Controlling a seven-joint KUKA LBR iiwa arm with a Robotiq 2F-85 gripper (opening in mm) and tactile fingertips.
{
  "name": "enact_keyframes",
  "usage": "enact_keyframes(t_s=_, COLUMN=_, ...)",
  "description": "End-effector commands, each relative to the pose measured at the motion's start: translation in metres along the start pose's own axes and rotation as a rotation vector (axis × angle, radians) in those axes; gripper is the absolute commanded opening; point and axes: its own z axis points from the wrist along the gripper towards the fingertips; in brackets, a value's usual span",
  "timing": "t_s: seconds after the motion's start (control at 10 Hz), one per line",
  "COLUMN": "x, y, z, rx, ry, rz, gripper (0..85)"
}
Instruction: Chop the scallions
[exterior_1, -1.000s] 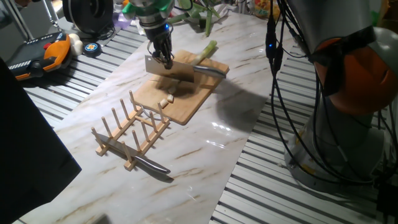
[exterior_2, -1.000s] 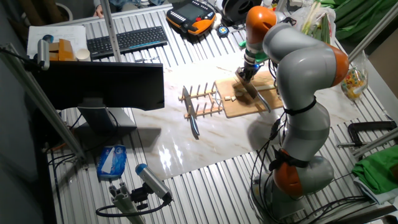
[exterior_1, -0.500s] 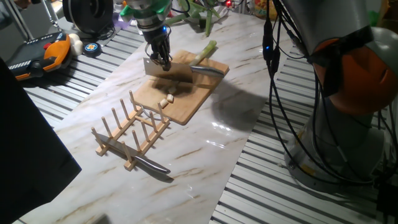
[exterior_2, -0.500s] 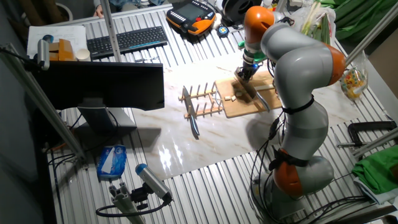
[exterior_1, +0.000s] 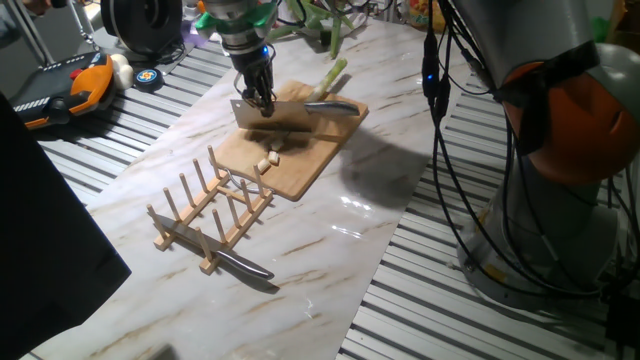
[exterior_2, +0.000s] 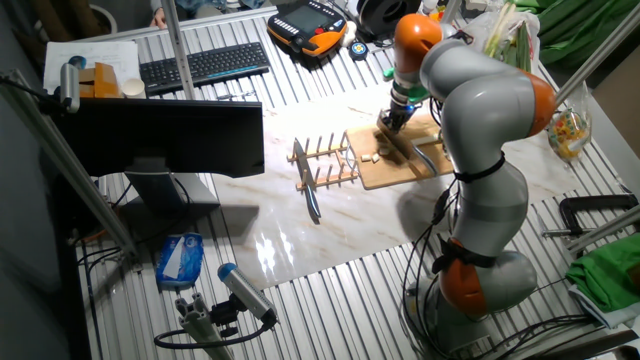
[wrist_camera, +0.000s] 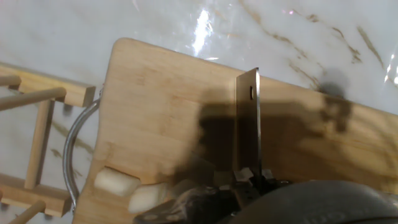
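The scallion (exterior_1: 331, 77) lies at the board's (exterior_1: 300, 165) one o'clock corner, its white end hidden behind my cleaver (exterior_1: 272, 114), with cut chunks (exterior_1: 268, 160) at the board's seven o'clock side. My pincer (exterior_1: 262, 101) is pinching the cleaver's spine, and since a second ago the blade has come down a little and drifted toward eleven o'clock. I think it hangs over the scallion, so that stroke is likely still under way.
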Motion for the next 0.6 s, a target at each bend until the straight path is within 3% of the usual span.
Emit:
enact_keyframes(t_s=0.0, x=0.002, y=0.000, z=0.002, rx=-0.001, ry=-0.001, rz=0.000, gripper=0.7)
enact_keyframes(t_s=0.5, x=0.014, y=0.000, z=0.003, rx=-0.002, ry=-0.009, rz=0.001, gripper=0.7)
